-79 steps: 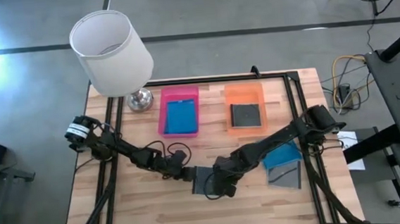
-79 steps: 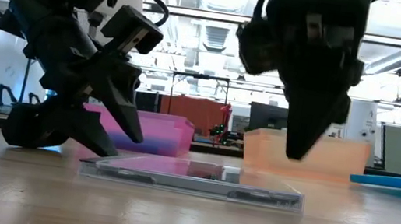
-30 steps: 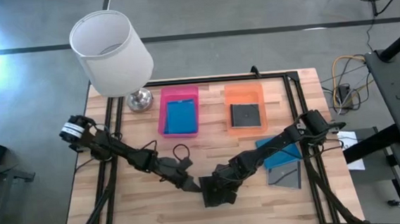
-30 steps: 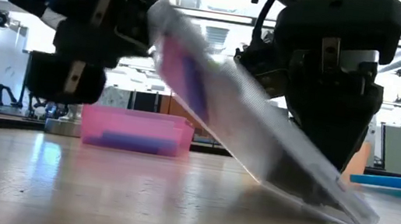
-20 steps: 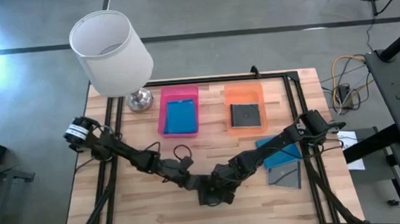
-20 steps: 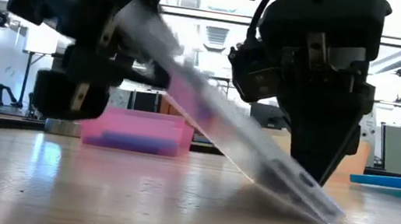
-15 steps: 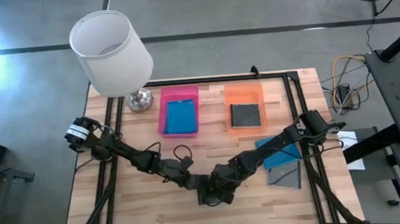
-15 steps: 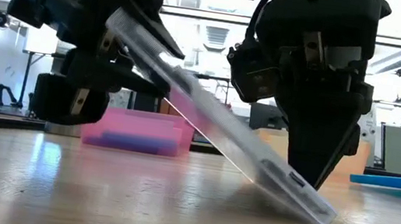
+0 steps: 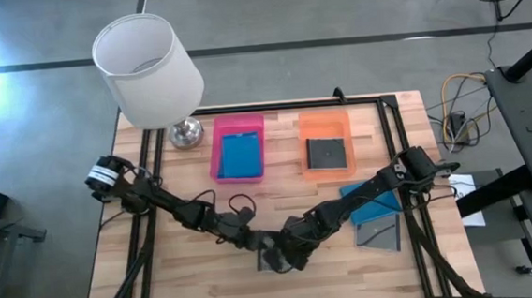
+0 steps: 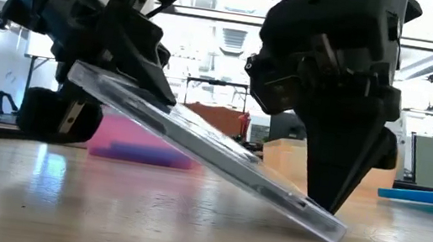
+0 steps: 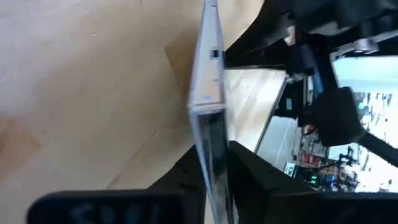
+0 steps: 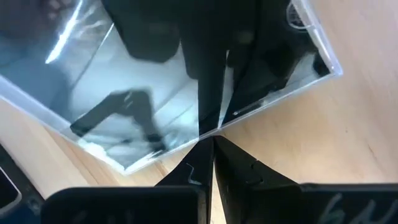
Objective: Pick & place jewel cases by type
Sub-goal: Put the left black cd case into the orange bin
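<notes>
One clear jewel case [image 10: 203,157] tilted, pinched by left gripper [image 10: 127,62]; right gripper [image 10: 326,200] closed beside.

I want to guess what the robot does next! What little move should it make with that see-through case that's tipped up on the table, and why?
Probably the left end effector should lift the clear case off the wood. It grips the raised edge, the case leans with only its far corner on the table, and the shut right end effector stands at that corner. The grey case already lies in the orange tray, likely its destination.
</notes>
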### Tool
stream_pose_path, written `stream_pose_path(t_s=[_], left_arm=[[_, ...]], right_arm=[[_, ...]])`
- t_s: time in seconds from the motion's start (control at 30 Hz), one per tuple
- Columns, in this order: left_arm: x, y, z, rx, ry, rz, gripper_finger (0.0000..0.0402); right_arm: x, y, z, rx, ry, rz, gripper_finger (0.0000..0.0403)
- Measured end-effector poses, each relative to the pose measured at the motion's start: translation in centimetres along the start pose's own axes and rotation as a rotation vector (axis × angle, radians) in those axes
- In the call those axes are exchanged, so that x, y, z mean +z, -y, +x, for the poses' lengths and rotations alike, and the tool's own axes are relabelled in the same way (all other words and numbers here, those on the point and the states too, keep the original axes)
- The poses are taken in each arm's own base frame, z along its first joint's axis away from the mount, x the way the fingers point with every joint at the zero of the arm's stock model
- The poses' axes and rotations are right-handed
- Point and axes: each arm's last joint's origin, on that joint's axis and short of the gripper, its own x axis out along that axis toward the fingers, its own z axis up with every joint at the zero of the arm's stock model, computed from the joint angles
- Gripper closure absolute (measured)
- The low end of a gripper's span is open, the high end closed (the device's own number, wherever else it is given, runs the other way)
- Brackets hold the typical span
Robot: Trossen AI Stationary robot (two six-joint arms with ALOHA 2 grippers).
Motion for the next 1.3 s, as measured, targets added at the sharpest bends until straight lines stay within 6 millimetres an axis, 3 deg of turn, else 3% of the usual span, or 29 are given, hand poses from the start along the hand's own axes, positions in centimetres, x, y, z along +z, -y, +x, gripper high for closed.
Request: stream_pose_path(t_s=[0.3,0.5,0.77,0.93,1.1,1.3], left_arm=[[0.1,0.0,-0.1,0.006,0.033,-0.013,0.0382],[0.2,-0.1,-0.1,0.011,0.060,-0.001,0.0383],[1.7,0.9,-0.3,-0.082,0.137,0.009,0.0384],[5.0,4.2,-1.1,-0.209,0.288,0.019,0.0384],[10.4,7.1,-2.2,-0.261,0.456,0.049,0.0384],[17.3,8.9,-3.9,-0.025,0.509,0.154,0.0384]], right_arm=[[-2.3,-0.8,-1.4,-0.056,0.189,0.170,0.0390],[-6.4,-0.1,-4.3,-0.131,0.406,0.372,0.0390],[-12.0,0.8,-5.8,-0.069,0.419,0.522,0.0390],[-14.8,1.3,-6.3,-0.018,0.440,0.612,0.0390],[-15.8,1.5,-6.5,-0.016,0.436,0.616,0.0390],[-15.8,1.7,-6.5,-0.023,0.422,0.605,0.0390]])
